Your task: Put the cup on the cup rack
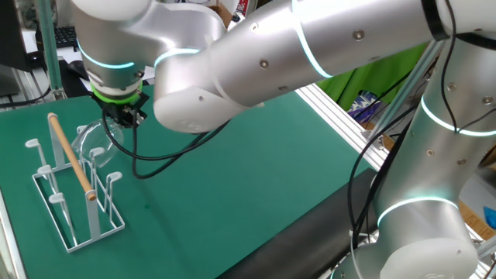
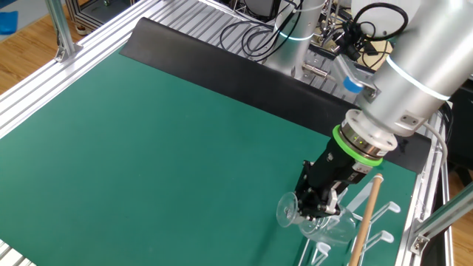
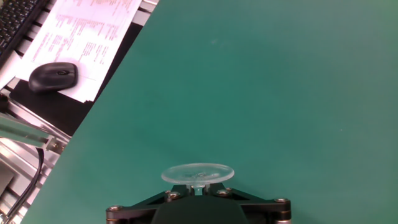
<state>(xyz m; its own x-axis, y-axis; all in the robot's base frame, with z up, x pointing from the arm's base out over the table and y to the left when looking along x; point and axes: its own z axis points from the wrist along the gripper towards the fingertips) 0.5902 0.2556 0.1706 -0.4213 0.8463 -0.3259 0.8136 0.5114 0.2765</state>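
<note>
Jaws closed on stem of cup [image 2: 304, 216], glass held tilted on its side, round foot [image 3: 198, 173] facing away from hand, bowl toward cup rack [image 1: 74, 194]

Gripper [image 2: 319, 205] angled steeply down, black body under green ring, at far end of rack by wooden rod handle [image 2: 364, 220]

In one fixed view bowl of cup [image 1: 94, 146] seen faintly over the rack's far pegs, close against them; touching or not, cannot tell

Rack upright on green bench [image 1: 256, 178], white wire frame, flat-tipped pegs either side of the rod, near bench's edge

In hand view only foot and a bit of stem visible just above black jaw housing [image 3: 199, 213], green mat beyond

Off the mat at upper left in hand view: black computer mouse [image 3: 53, 76] on printed paper sheet [image 3: 87, 37], part of keyboard [image 3: 17, 22] at corner

Silver arm [image 1: 325, 54] with glowing light rings reaching across bench, black cable [image 1: 167, 159] hanging from wrist
</note>
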